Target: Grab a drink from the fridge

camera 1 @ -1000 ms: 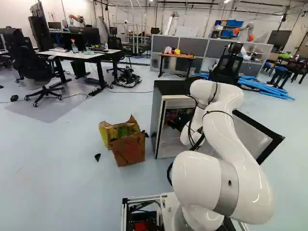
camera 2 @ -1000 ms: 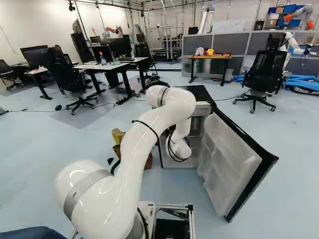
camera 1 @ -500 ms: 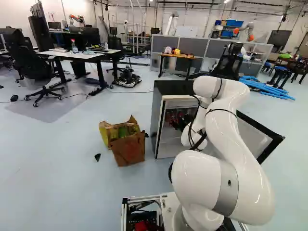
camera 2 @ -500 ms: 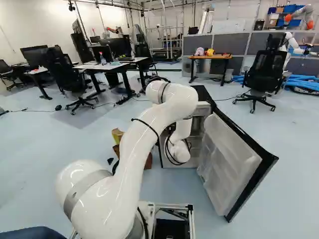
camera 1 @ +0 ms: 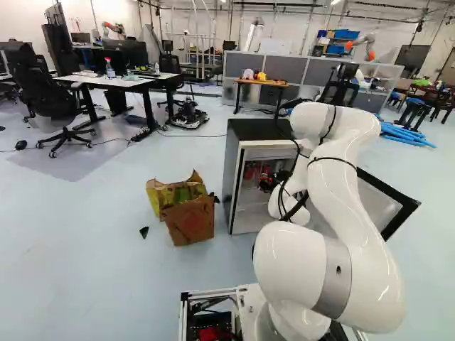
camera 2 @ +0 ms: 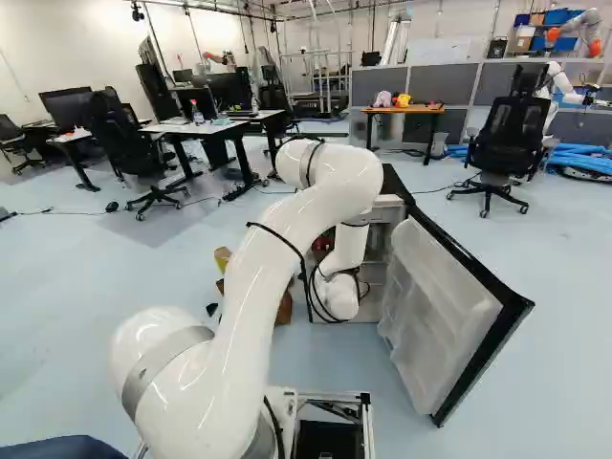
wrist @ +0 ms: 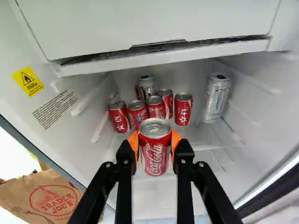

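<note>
In the left base view my gripper (camera 1: 268, 184) is in the opening of the small fridge (camera 1: 232, 170), whose door stands open. The wrist view has the gripper (wrist: 154, 150) shut on a red drink can (wrist: 155, 156), with orange pads (wrist: 133, 143) against both its sides. The held can is upright, in front of the shelf. Beyond it, several red cans (wrist: 183, 110) stand grouped on the fridge shelf (wrist: 198, 135), a dark-and-silver can (wrist: 145, 85) behind them. A silver can (wrist: 216, 98) stands apart near a side wall.
The open fridge door (camera 2: 445, 311) reaches toward the base on the right. Above the cans is a white compartment (wrist: 154, 23). Paper bags (camera 1: 188, 220) stand on the floor beside the fridge. Desks, chairs and another robot (camera 1: 362, 46) are farther back.
My arm's upper bend has risen and shifted right in the left base view, and the gripper has drawn back slightly toward the fridge opening. The base has not moved.
</note>
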Available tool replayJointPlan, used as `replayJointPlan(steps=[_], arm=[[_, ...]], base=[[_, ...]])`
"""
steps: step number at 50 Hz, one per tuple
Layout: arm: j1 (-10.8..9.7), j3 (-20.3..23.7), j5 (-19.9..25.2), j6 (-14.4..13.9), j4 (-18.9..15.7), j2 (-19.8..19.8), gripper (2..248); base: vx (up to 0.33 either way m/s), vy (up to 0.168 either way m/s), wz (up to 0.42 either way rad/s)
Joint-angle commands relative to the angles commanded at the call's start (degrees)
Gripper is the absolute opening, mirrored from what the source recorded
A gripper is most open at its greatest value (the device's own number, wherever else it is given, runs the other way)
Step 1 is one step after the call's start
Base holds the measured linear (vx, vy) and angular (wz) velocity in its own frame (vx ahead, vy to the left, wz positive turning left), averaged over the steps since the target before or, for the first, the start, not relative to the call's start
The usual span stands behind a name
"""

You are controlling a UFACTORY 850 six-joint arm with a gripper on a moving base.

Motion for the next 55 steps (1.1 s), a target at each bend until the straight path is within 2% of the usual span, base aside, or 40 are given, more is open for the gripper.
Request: replayJointPlan(steps=[13, 26, 43, 55], arm=[[-0.54, 6.23, 1.15, 0.0, 4.58, 4.71, 91], [-0.79, 11.44, 1.16, 0.0, 7.55, 8.99, 91], [-0.53, 16.0, 1.16, 0.0, 8.45, 13.63, 91], [-0.46, 17.43, 1.16, 0.0, 8.45, 16.07, 91]], base=[[0.0, 0.0, 0.0], [0.0, 0.0, 0.0], [0.0, 0.0, 0.0], [0.0, 0.0, 0.0]])
